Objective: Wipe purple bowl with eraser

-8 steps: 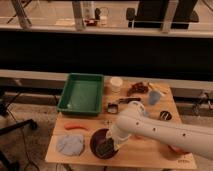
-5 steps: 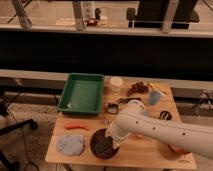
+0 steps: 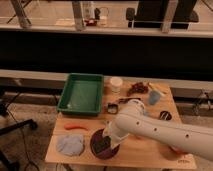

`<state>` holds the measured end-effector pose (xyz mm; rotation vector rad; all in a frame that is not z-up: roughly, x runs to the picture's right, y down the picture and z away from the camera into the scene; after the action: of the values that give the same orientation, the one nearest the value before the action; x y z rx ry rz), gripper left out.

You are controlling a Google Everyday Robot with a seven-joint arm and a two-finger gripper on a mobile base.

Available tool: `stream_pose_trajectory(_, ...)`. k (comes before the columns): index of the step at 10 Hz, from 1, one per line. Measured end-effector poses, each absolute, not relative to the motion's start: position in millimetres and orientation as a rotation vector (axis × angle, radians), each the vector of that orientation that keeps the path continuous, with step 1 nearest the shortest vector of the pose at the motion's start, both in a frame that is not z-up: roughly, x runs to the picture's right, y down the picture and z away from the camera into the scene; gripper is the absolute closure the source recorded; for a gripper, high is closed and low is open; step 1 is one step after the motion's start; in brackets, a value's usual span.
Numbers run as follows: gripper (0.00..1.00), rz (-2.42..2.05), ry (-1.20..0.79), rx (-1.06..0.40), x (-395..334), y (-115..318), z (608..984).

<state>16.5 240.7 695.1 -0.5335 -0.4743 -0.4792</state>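
While the pincer [image 3: 107, 141] hovers over the purple bowl [image 3: 97, 149], its grip cannot be told.

You are looking at a white arm [image 3: 160, 131] speckled with small dark dots, ending in a pale tool [image 3: 111, 139] at the lower centre of the frame, over the dark purple bowl [image 3: 97, 148]. The surface [image 3: 92, 121] is light wood. Left of centre you have a green tray [image 3: 82, 76]. Below it lie an orange-red strip [image 3: 75, 127] and a grey-blue cloth [image 3: 70, 145]. Toward the upper right stand a cream cup [image 3: 116, 83] and a light blue cup [image 3: 154, 97].
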Motion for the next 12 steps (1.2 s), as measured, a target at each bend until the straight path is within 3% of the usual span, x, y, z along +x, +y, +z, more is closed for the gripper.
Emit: stream_pose_trajectory(12, 0.95, -0.484, -0.516, -0.528, 1.5, 245.6, 689.8)
